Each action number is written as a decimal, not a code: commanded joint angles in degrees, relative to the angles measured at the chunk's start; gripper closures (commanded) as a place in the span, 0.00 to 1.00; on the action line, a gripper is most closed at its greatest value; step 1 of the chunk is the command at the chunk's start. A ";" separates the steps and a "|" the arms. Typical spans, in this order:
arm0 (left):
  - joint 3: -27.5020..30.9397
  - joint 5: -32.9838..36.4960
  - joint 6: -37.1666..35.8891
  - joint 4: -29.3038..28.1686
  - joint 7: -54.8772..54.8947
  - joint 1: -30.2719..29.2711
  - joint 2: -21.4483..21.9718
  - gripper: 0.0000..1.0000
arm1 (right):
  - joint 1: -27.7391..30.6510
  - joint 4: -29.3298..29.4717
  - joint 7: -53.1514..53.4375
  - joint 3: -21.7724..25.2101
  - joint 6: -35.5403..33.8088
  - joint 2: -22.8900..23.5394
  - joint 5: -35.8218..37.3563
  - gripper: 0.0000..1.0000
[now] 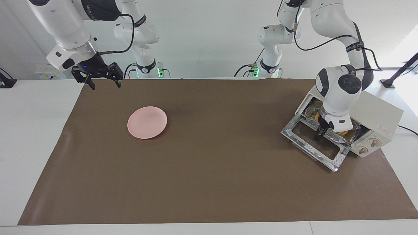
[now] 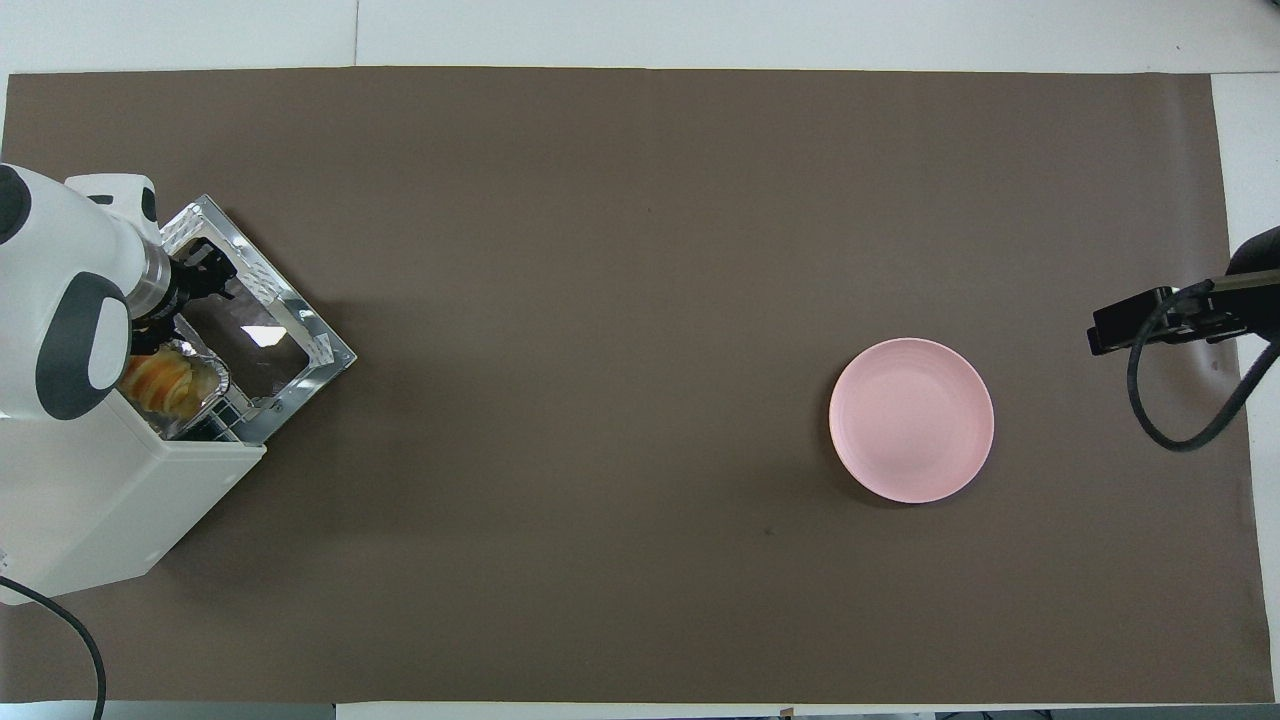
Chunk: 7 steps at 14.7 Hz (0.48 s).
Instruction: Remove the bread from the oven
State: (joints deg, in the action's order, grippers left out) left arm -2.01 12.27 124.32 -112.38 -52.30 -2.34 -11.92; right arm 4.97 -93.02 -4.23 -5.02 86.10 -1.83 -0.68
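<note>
Oven (image 1: 382, 120) is sitting at the table's left-arm end, door dropped for access. Bread (image 2: 165, 383) is lying in its foil tray (image 2: 205, 372) at the mouth. My left gripper (image 1: 318, 134) is reaching over the tray; can't tell its finger state. My right gripper (image 1: 102, 80) is waiting, fingers apart, at the table's right-arm corner.

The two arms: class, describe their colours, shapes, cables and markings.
Both arms have glossy white rounded shells with dark grey joint caps, black cables looping alongside them and green lights at their bases. The right gripper is black with a small blue light; the left gripper is black too.
</note>
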 commanded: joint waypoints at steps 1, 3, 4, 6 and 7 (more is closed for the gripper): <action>-0.45 2.75 1.89 -3.45 1.04 -1.26 2.26 0.85 | 0.74 -0.85 0.54 -0.61 -0.50 -1.07 0.68 0.00; -0.54 3.28 2.67 -2.85 4.55 -1.09 2.08 1.00 | 0.74 -0.85 0.54 -0.61 -0.50 -1.16 0.68 0.00; -0.54 3.63 3.12 -2.32 6.83 -0.65 1.82 1.00 | 0.74 -0.85 0.54 -0.61 -0.50 -1.07 0.68 0.00; -0.71 3.64 2.25 1.09 11.84 -0.04 0.94 1.00 | 0.74 -0.85 0.54 -0.61 -0.50 -1.07 0.68 0.00; -0.71 3.72 1.11 3.99 14.13 1.36 -0.54 1.00 | 0.74 -0.85 0.54 -0.61 -0.50 -1.07 0.68 0.00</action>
State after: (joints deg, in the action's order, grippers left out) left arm -2.78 14.54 126.29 -112.13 -42.22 -2.61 -11.26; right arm 4.97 -93.02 -4.23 -5.02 86.10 -1.83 -0.68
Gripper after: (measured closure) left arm 0.982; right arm 0.000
